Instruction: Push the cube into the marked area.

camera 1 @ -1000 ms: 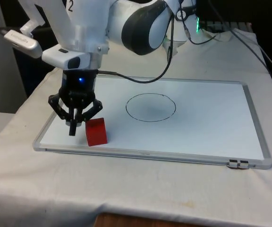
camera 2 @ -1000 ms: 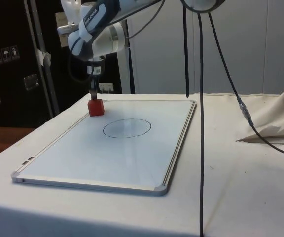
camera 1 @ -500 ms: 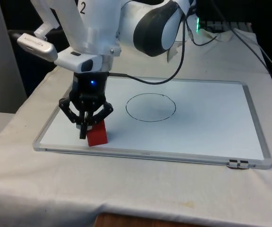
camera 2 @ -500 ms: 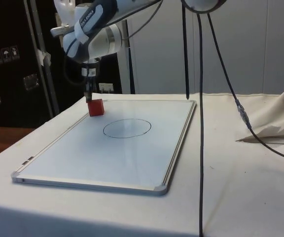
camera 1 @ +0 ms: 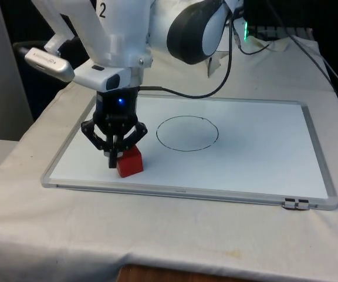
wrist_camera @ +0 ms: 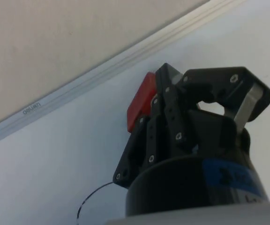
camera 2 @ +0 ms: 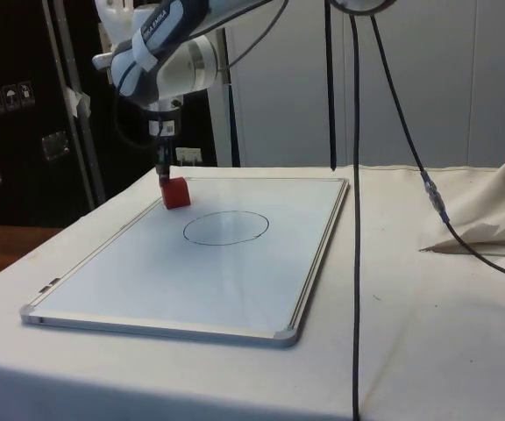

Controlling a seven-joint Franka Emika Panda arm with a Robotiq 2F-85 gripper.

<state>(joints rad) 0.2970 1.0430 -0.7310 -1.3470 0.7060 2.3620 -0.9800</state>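
Gripper (camera 1: 115, 157), jaws closed on nothing, bears against the red cube (camera 1: 130, 161); cube remains outside the drawn circle (camera 1: 187, 133), push incomplete.

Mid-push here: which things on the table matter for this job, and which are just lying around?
Part of the job:
- red cube
- drawn circle, the marked area
- whiteboard they sit on
- end effector, against the cube

Lying about:
- black cables
- crumpled cloth at the table's edge
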